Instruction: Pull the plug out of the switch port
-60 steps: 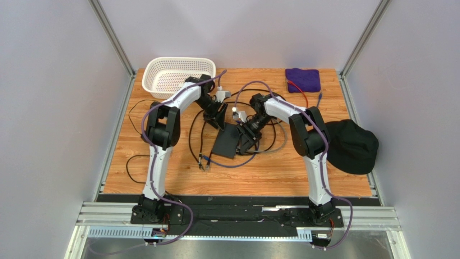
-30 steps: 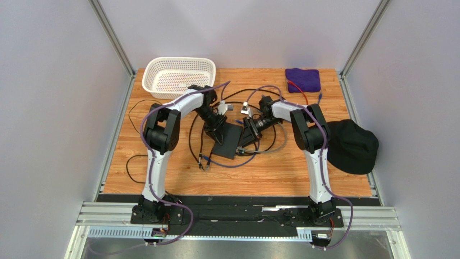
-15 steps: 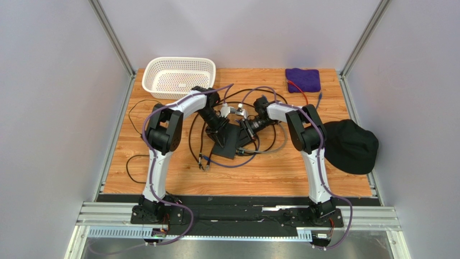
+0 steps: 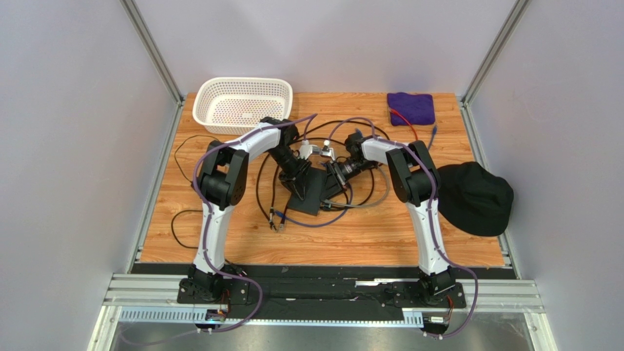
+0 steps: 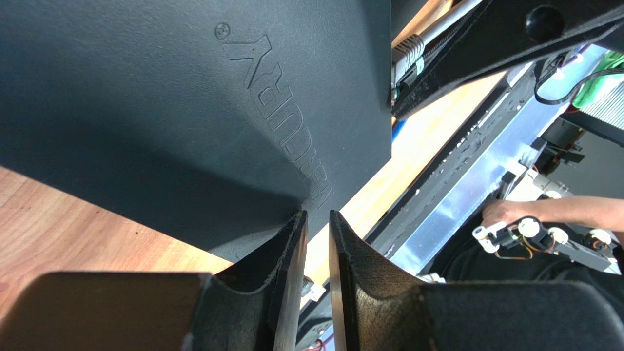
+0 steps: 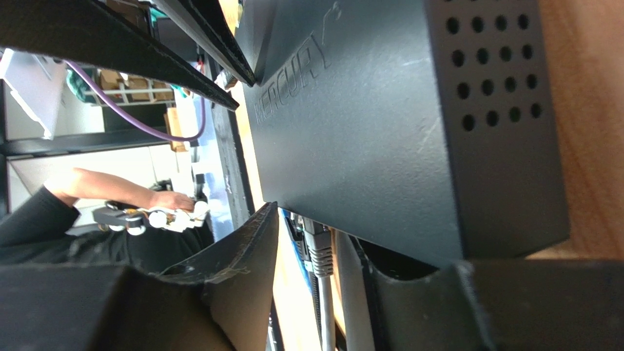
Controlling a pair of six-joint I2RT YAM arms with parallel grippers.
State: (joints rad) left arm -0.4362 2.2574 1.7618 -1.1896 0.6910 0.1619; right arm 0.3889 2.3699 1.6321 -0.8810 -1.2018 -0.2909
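The white basket (image 4: 242, 102) at the far left corner of the surface (image 4: 381, 234) is plastic with latticed walls, and through its open top I see its dotted floor. The switch (image 4: 310, 196) lies flat in the middle of the surface between my two arms. It is a matte-black box with a fine-grained skin. My right wrist view shows MERCURY pressed into its top and a grid of round holes (image 6: 492, 67) near one end. My left gripper (image 5: 316, 245) has its fingers almost pressed together, with only a thin slit between them and nothing in it. The tips sit at the switch's edge, but I cannot tell whether they bear on it. My right gripper (image 6: 319, 232) is spread, with one finger on each side of the plug (image 6: 319, 256), a grey ribbed piece seated in the shadowed side of the switch. Its cable runs back between my fingers, and I cannot tell whether either finger touches it. From above, both grippers blend into the black switch and the plug is hidden. Black, grey and purple cables (image 4: 259, 183) loop around the switch. A fuzzy purple cloth (image 4: 411, 107) lies at the far right, and a soft black cap (image 4: 476, 197) lies at the right edge.
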